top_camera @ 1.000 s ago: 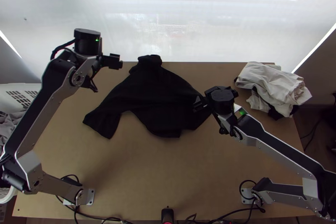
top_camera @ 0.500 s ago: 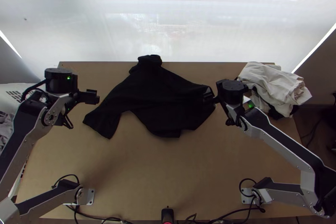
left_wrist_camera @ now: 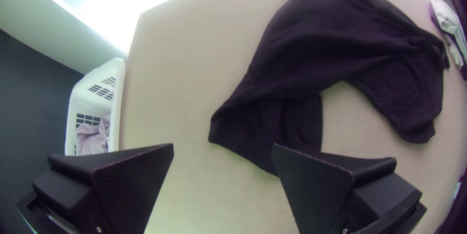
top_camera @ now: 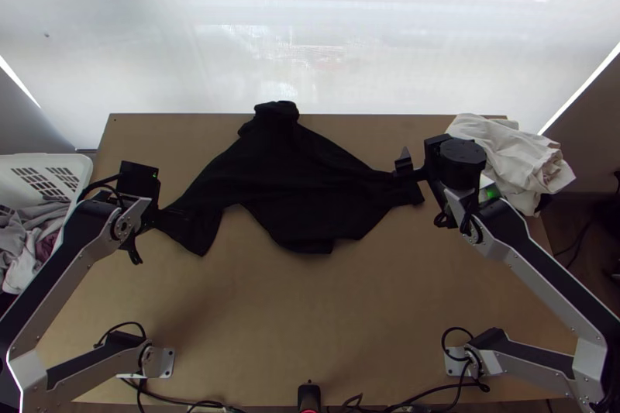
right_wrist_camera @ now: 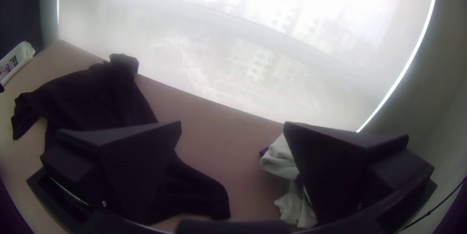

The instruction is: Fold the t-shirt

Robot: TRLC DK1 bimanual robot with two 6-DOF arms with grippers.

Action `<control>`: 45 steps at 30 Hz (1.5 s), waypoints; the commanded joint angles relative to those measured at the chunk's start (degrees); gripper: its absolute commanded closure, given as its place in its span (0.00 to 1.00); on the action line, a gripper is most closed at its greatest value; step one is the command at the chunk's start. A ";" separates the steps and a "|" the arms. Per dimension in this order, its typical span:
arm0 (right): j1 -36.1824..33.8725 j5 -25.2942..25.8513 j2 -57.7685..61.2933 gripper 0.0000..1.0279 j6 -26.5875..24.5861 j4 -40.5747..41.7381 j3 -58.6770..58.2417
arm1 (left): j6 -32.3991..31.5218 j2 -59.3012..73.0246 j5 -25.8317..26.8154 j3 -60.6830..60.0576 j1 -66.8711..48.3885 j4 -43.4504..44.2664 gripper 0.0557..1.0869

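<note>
Top view: black cloth t-shirt (top_camera: 302,188) on the light wooden table (top_camera: 310,320), toward the far side, between the two grippers. Lies loosely spread and uneven: a narrow bunched end at the far edge, one flap down toward the left arm's side, one narrow end out toward the right arm's side, a few low wrinkles. Left gripper (top_camera: 165,215), black with two wide flat fingers, is at the shirt's left-hand flap. In the left wrist view its fingers (left_wrist_camera: 131,180) stand wide apart, nothing between the pads; one fingertip overlaps the flap's edge in that picture — contact, can't tell. Right gripper (top_camera: 403,169), same type, is at the shirt's opposite end, near the pale pile. Right wrist view has its fingers (right_wrist_camera: 335,166) wide apart too, no cloth pinched; one finger overlaps the black shirt, the other the pile, touching or not can't be told. Pile of cream-white crumpled cloth (top_camera: 504,157) sits at the table's far right corner, some dark fabric under it. White plastic laundry basket (top_camera: 23,161) with slotted walls is beside the table's left edge, grey and pale clothes (top_camera: 27,235) inside. Bright white translucent screen (top_camera: 310,41) behind the far edge. Small black device (top_camera: 308,396) at the middle of the near edge — black cables (top_camera: 418,397) run along that edge by the silver-and-black arms' bases.
</note>
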 commanded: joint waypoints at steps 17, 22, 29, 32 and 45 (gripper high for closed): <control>27.53 -17.20 5.09 0.13 5.97 -15.77 -6.38 | -4.52 7.34 0.15 -4.41 0.13 3.31 0.05; 29.03 -17.29 9.05 0.19 6.15 -13.57 -7.70 | -5.22 7.60 0.15 -3.70 0.13 3.48 0.05; 28.68 -19.05 15.55 0.27 6.50 -9.44 -7.61 | -5.66 7.69 0.06 -3.70 0.22 3.48 0.05; 28.68 -19.31 18.45 0.27 6.76 -8.12 -7.34 | -5.75 7.95 0.06 -3.62 0.22 3.48 0.05; 14.88 -19.22 21.88 0.32 6.76 -1.53 -6.29 | -5.57 6.46 1.29 1.04 -16.30 2.34 0.05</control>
